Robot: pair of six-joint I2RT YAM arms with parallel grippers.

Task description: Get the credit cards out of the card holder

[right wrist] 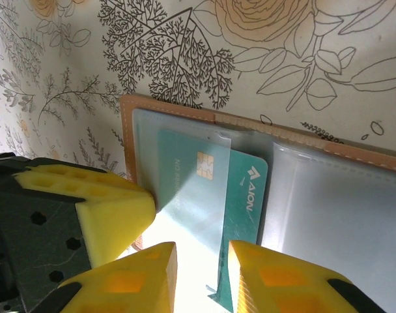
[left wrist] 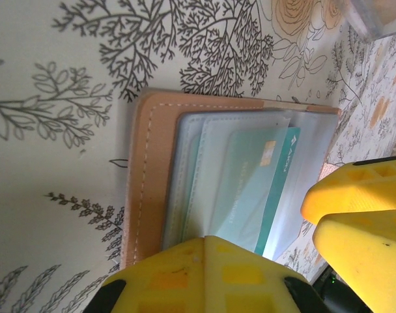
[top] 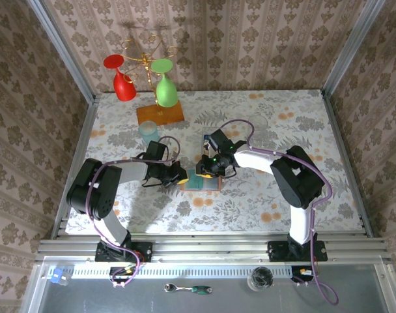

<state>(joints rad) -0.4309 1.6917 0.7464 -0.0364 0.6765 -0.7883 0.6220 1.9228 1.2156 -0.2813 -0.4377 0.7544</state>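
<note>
Right wrist view: right gripper [right wrist: 201, 277], narrowly parted, straddles teal credit card [right wrist: 247, 195]; left gripper [left wrist: 201, 261], closed, pins card holder [right wrist: 185, 107]. Shallow pinch may slip, or holder may drag along.

Card holder [top: 206, 183]: tan-pink leather with a pale stitched border, lying open and flat, inner side up, near the middle of the table [top: 282, 117], a bit toward the near edge. Bluish-grey clear plastic pockets [right wrist: 341, 208] inside. One teal credit card [right wrist: 247, 195] with a gold chip lies flat in a pocket, partly slid out: logo strip bare, rest under plastic. More cards behind it: cannot tell.
</note>
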